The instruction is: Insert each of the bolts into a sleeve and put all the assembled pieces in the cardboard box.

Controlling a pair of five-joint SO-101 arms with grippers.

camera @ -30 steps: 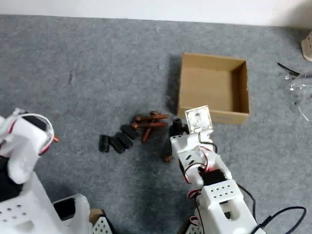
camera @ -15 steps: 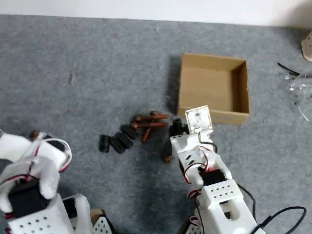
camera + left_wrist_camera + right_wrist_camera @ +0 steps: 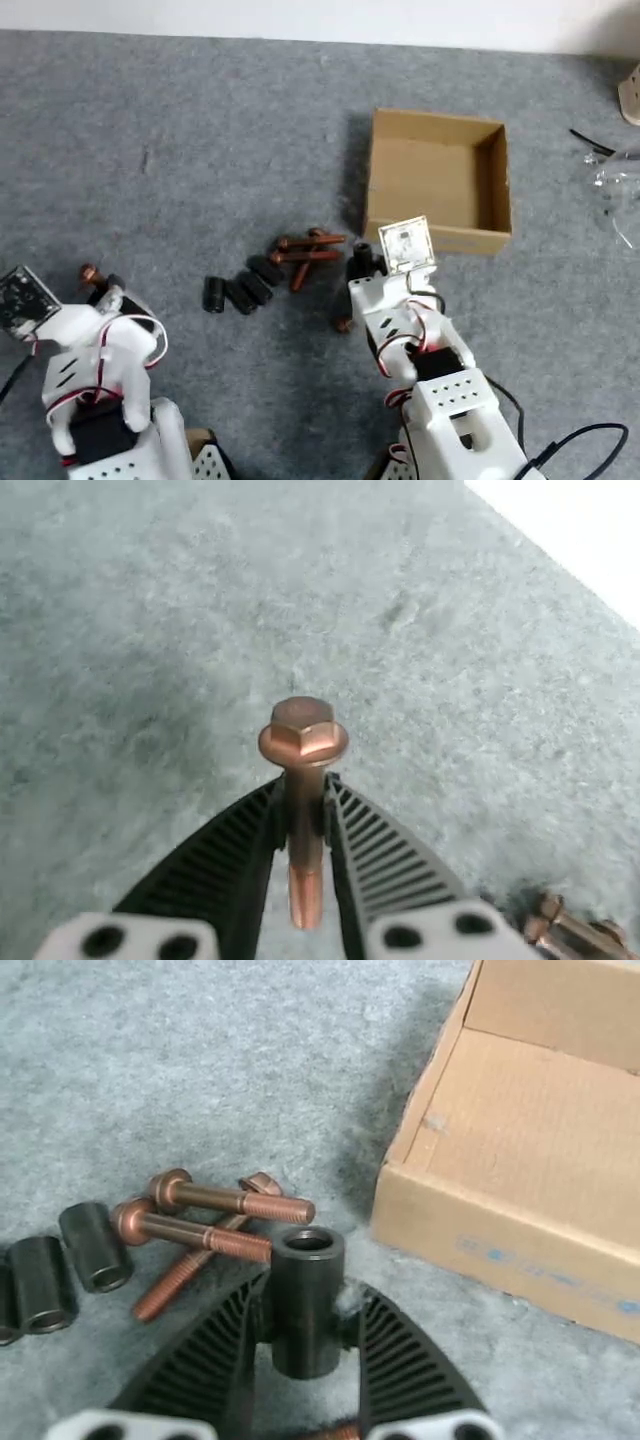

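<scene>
My left gripper (image 3: 303,825) is shut on a copper bolt (image 3: 303,780), head outward; in the high view that bolt head (image 3: 88,272) shows at the far left above the carpet. My right gripper (image 3: 305,1325) is shut on a black sleeve (image 3: 305,1295) held upright with its bore up, beside the cardboard box (image 3: 530,1160). From above, this sleeve (image 3: 362,260) sits just left of the box's (image 3: 437,180) front corner. Three loose bolts (image 3: 305,250) lie crossed on the carpet, with several black sleeves (image 3: 240,290) in a row to their left.
Grey carpet covers the table. Another bolt tip (image 3: 342,323) pokes out beside the right arm. Clear plastic and a black cable (image 3: 605,165) lie at the far right edge. The box is empty inside.
The left arm swung down and forward at the left edge, bringing its gripper and bolt lower over the carpet. The right arm and the loose parts stayed put.
</scene>
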